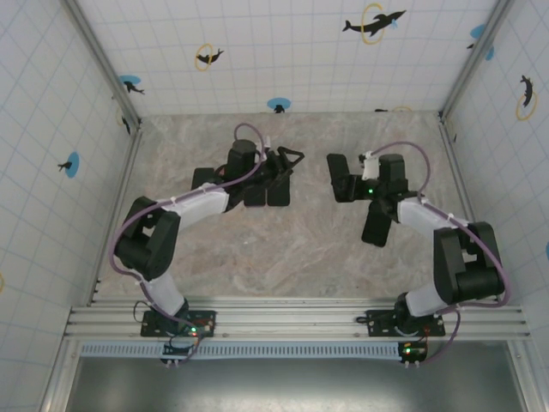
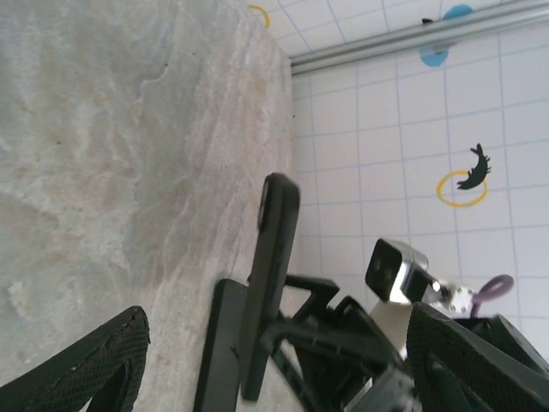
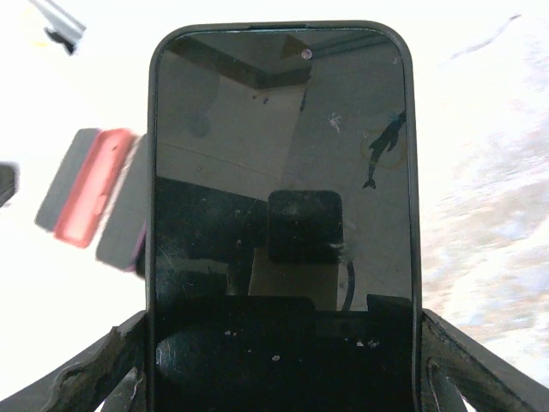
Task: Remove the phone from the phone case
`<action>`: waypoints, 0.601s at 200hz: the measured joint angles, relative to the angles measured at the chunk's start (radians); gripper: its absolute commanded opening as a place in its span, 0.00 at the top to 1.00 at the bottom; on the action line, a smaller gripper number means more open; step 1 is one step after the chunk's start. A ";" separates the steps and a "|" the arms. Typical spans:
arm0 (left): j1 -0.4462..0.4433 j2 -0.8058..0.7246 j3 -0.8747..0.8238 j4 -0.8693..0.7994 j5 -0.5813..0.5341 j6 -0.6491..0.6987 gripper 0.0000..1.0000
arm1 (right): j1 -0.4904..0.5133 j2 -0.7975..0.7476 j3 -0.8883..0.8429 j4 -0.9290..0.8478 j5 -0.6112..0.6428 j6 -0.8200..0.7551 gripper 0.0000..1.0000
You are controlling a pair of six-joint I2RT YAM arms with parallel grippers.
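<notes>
I'm seeing the right gripper (image 3: 281,360) clamping the phone case (image 2: 276,249) across its width, with the phone (image 3: 279,172) sitting inside, screen facing that wrist camera. In the left wrist view the case is standing edge-on at lower centre, long axis running up the frame. It is lying straight ahead of the left gripper (image 2: 279,318), whose jaws are gaping wide and touching nothing.

Black phone (image 3: 283,129) in black case (image 3: 152,172), marbled grey-beige table (image 1: 283,249)
</notes>
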 measured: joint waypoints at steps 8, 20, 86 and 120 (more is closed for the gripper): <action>-0.010 0.010 0.017 -0.009 -0.004 0.016 0.24 | 0.021 -0.012 -0.014 0.008 -0.002 0.013 0.48; -0.020 0.019 0.031 -0.019 -0.010 0.030 0.28 | 0.047 -0.027 -0.031 0.020 -0.001 0.031 0.48; -0.045 0.064 0.096 -0.120 -0.031 0.106 0.49 | 0.154 -0.081 -0.054 0.049 0.023 0.085 0.49; -0.061 0.080 0.119 -0.144 -0.030 0.127 0.64 | 0.182 -0.087 -0.054 0.049 0.038 0.093 0.50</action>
